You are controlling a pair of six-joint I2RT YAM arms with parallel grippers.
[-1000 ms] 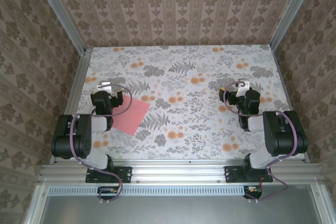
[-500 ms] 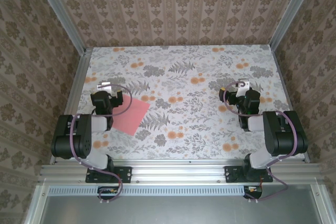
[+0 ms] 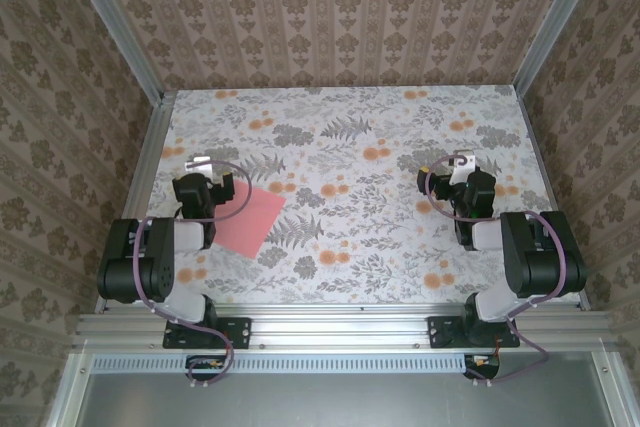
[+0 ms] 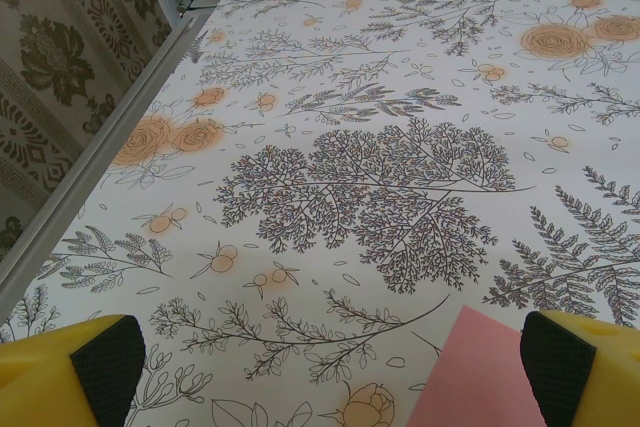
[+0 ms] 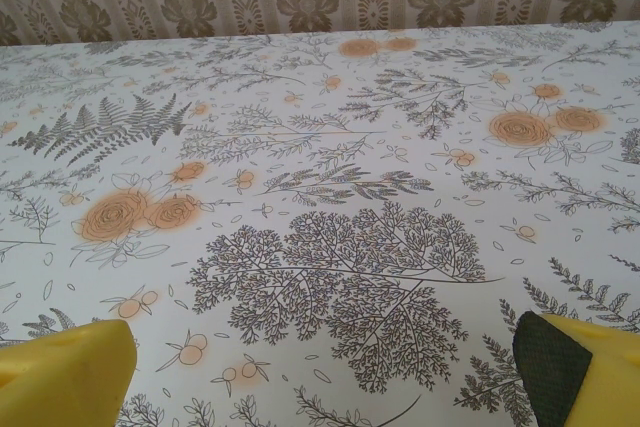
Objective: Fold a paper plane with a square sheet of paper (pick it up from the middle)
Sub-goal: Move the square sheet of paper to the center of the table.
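Overhead and wrist views of the two-arm workcell. The square sheet of paper [image 3: 252, 219], salmon-pink and uncreased, lies flat on the floral-patterned table [image 3: 350, 147] in its near-left part, turned so that one corner points away from the arm bases; its left edge passes beneath the left arm. The left gripper [image 3: 207, 183] hangs low over the table at the sheet's left side, jaws spread wide and holding nothing. In the left wrist view, the same gripper [image 4: 330, 362] shows its yellow fingers with dark pads at the bottom corners, and a corner of the pink sheet [image 4: 480, 372] rises just beside the right-hand pad; whether pad and paper touch cannot be told. The right gripper [image 3: 460, 179] rests over the right part of the table, well apart from the sheet, jaws likewise wide and empty. Its wrist view [image 5: 320, 372] shows bare patterned table between the fingers.
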